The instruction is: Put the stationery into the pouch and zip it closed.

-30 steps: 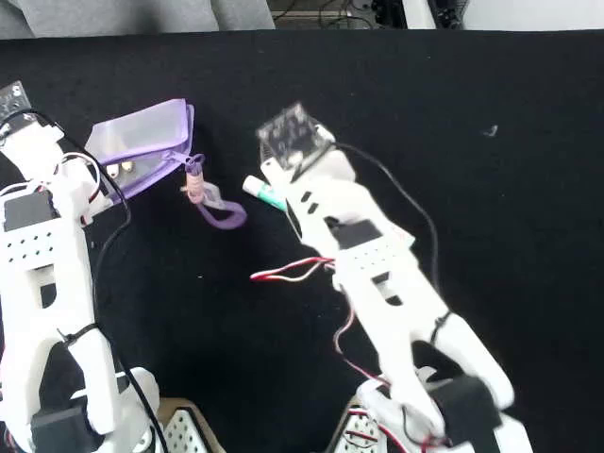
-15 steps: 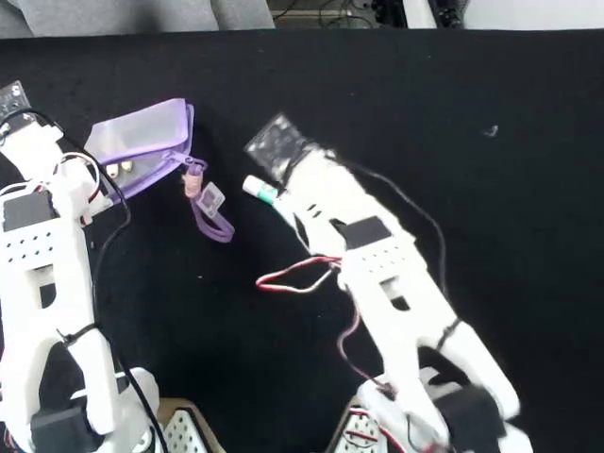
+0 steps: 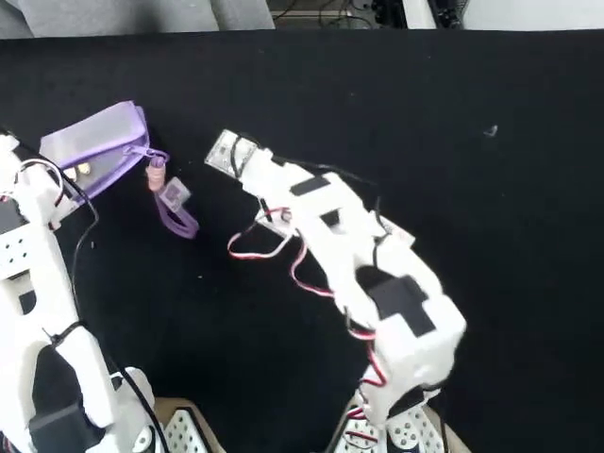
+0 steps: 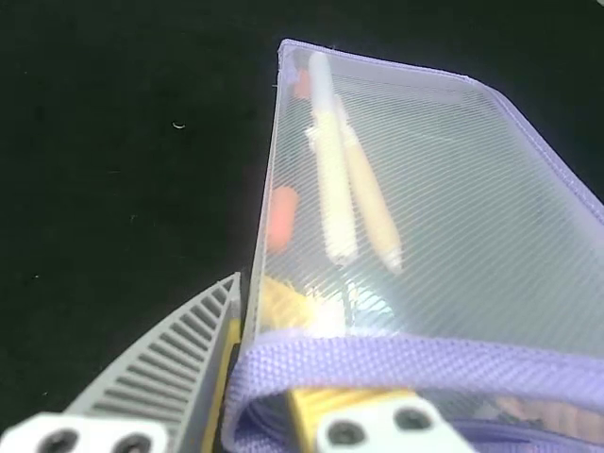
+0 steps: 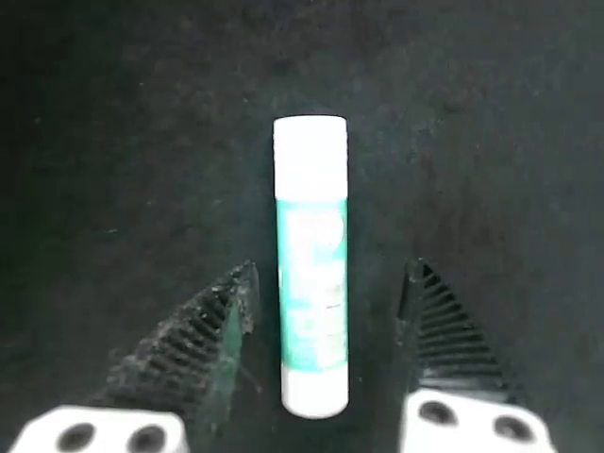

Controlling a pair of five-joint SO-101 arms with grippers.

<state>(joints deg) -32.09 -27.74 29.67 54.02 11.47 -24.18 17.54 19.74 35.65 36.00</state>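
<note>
The left gripper is pinching the woven rim of the translucent purple zip pouch at the left side of the black table. What look like two pale pencils sit inside. The right gripper hangs with its fingers spread either side of the white-and-teal glue stick, which lies flat between them, untouched.

light: bright, even | shadows: faint | glare: sheen on pouch

Left arm extended forward, jaws clamped on pouch — right arm angled leftward, jaws open, pointing down.
</note>
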